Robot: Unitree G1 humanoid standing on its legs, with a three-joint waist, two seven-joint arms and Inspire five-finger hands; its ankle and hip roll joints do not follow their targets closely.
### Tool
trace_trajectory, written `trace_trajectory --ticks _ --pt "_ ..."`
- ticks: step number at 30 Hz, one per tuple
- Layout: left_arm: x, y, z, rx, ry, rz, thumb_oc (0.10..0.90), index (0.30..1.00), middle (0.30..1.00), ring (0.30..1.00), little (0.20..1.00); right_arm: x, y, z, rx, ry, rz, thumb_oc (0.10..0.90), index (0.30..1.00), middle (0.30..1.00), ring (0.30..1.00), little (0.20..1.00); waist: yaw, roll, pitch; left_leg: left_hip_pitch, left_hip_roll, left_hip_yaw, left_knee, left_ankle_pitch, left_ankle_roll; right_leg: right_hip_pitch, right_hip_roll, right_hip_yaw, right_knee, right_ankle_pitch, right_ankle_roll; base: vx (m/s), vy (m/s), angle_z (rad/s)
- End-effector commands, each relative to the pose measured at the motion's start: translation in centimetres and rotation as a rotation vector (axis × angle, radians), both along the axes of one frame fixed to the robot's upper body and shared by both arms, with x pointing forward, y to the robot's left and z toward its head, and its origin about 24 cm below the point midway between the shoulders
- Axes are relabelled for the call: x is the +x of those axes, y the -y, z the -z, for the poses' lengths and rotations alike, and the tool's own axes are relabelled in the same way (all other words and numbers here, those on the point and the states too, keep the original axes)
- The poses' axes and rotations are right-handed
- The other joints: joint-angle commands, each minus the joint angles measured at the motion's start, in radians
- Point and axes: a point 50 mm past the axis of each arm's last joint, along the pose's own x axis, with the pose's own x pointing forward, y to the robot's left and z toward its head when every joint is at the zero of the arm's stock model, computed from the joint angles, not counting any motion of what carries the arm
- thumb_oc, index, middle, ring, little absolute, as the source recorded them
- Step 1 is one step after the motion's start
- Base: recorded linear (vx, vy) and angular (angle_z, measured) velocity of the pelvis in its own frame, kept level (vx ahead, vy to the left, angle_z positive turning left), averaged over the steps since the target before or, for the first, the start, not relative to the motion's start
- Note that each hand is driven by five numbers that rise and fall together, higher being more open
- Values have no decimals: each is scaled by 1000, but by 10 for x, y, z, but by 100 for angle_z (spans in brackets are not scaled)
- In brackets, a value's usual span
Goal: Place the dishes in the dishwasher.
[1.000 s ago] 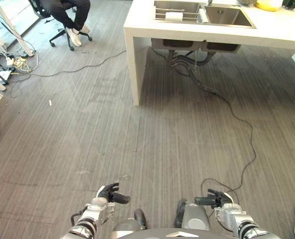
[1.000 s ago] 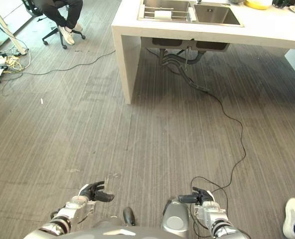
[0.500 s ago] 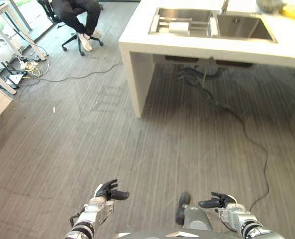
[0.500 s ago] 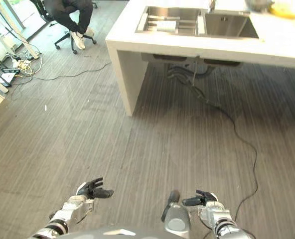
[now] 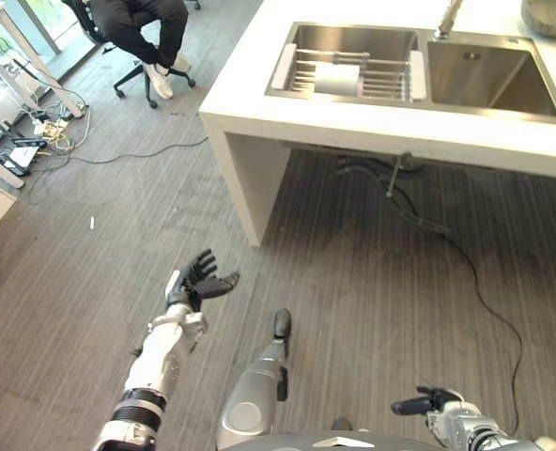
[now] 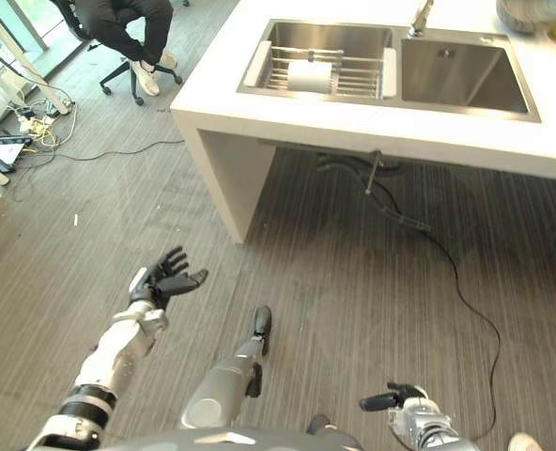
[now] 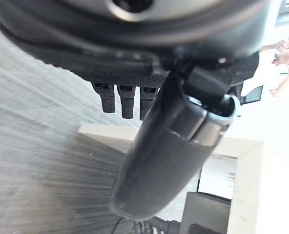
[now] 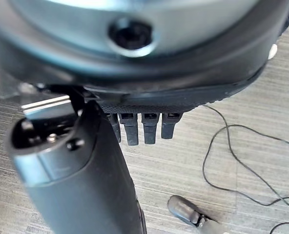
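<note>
Dish [image 5: 336,79] lying in sink rack [image 5: 346,75] on white surface [image 5: 259,103], well apart from raised, spread, empty left hand [image 5: 195,284] and low, relaxed right hand [image 5: 435,405]; person's arm past left wrist.

Sink [image 5: 489,80] brushed metal; counter [image 5: 372,127] smooth matt white; floor [image 5: 100,282] ribbed grey.

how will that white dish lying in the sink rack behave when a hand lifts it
The white dish looks rigid and glazed, so probably slippery and breakable. It lies across the wire rack in the left sink basin, so it may catch on the wires. Both hands are far off.
</note>
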Motion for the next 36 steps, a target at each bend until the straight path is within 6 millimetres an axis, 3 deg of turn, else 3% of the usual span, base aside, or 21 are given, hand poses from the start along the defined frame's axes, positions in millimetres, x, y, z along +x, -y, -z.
trace_trajectory --ticks 1,2,3,5,7,8,9,10,11,13,14,15,17,19,20,21,22,24,30,32,36 --pt "36 -15 -102 114 442 27 800 900 900 900 900 7 2 -3 -26 10 -63 800 900 900 900 900 32 -74 -12 54 -28 10 56 93 15 -127 -26 -18 13 20 33 460 85 -53" --pt "36 -14 -121 155 512 65 800 900 900 900 900 -12 2 3 -10 -50 -21 800 900 900 900 900 35 -96 -31 81 -34 30 50 68 29 -115 -36 -21 59 2 43 346 63 -26" --pt "36 -14 -121 155 512 65 800 900 900 900 900 -12 2 3 -10 -50 -21 800 900 900 900 900 35 -96 -31 81 -34 30 50 68 29 -115 -36 -21 59 2 43 406 143 -43" --pt "35 -11 -153 243 621 113 800 900 900 900 900 -27 -1 7 24 -94 25 800 900 900 900 900 37 -110 -53 133 -44 63 41 19 65 -148 -65 -18 226 -7 87 302 181 -27" --pt "36 -7 -175 289 700 140 800 900 900 900 900 -23 -1 6 31 -84 25 800 900 900 900 900 13 -99 -42 168 -54 60 49 -16 94 -233 -104 10 419 60 136 168 162 -37" --pt "36 -7 -175 288 702 140 800 900 900 900 900 -23 0 6 31 -83 26 800 900 900 900 900 15 -98 -44 163 -52 61 50 -13 95 -239 -102 12 421 63 135 122 190 -20" --pt "35 -2 -194 324 777 160 800 900 900 900 900 -18 -2 5 45 -65 33 800 900 900 900 900 -7 -68 -33 186 -44 55 57 -32 113 -294 -106 31 572 113 159 60 119 7" --pt "35 -2 -194 323 778 159 800 900 900 900 900 -17 -1 5 44 -64 34 800 900 900 900 900 -4 -68 -34 182 -44 58 59 -33 114 -303 -108 35 581 111 159 259 183 18" --pt "34 10 -220 341 897 183 800 900 900 900 900 -10 -3 4 51 -30 34 800 900 900 900 900 -16 -36 -36 244 -36 50 19 -47 117 -364 -160 -15 613 111 146 186 67 9" --pt "35 11 -220 340 898 184 800 900 900 900 900 -10 -3 4 51 -29 36 800 900 900 900 900 -20 -37 -32 251 -40 45 13 -45 117 -357 -163 -20 614 107 147 178 -12 -7" --pt "33 16 -237 344 978 194 800 900 900 900 900 -4 -2 2 47 1 23 800 900 900 900 900 -26 -35 -43 282 -30 43 -13 -52 95 -359 -214 -63 467 60 113 212 -144 5" --pt "33 18 -243 345 1003 199 800 900 900 900 900 -1 -2 1 44 10 18 800 900 900 900 900 -30 -36 -43 291 -24 39 -20 -54 85 -356 -228 -70 407 67 110 217 -145 12" --pt "34 21 -246 337 1021 205 800 900 900 900 900 3 -2 0 43 22 18 800 900 900 900 900 -34 -37 -44 304 -17 36 -31 -57 72 -364 -247 -67 321 99 116 141 -146 4" --pt "37 22 -250 321 1042 191 800 900 900 900 900 5 -3 0 57 33 35 800 900 900 900 900 -63 -30 -45 368 0 16 -82 -68 38 -430 -317 -6 171 213 153 290 -221 22" --pt "37 22 -250 322 1043 191 800 900 900 900 900 5 -3 0 57 33 35 800 900 900 900 900 -61 -29 -44 372 0 18 -86 -67 38 -428 -315 -5 165 217 154 373 -256 21" --pt "40 23 -246 323 1028 189 800 900 900 900 900 2 -6 2 69 23 36 800 900 900 900 900 -74 -32 -43 417 16 24 -107 -75 18 -444 -328 15 128 280 166 267 -208 21" --pt "40 23 -244 326 1019 195 800 900 900 900 900 -1 -8 3 76 15 42 800 900 900 900 900 -79 -36 -45 427 18 23 -110 -79 13 -442 -328 14 127 302 166 359 -292 30" --pt "42 26 -241 330 999 211 800 900 900 900 900 -10 -11 6 90 -6 51 800 900 900 900 900 -88 -54 -58 444 17 20 -109 -91 2 -412 -324 -5 107 317 166 225 -177 23" --pt "45 16 -213 331 876 186 800 900 900 900 900 -40 -9 12 88 -88 76 800 900 900 900 900 -126 -56 -98 471 94 -11 -40 -130 -33 -375 -256 -12 120 238 156 256 -213 18" --pt "45 9 -200 316 817 160 800 900 900 900 900 -44 0 9 51 -96 74 800 900 900 900 900 -124 -45 -83 379 128 -60 190 -97 -47 -328 -189 -28 111 170 99 152 -341 10" --pt "47 12 -190 276 784 152 800 900 900 900 900 -42 10 5 16 -88 91 800 900 900 900 900 -115 -63 -53 258 105 -96 343 -51 -41 -274 -172 -47 82 133 63 78 -171 7"
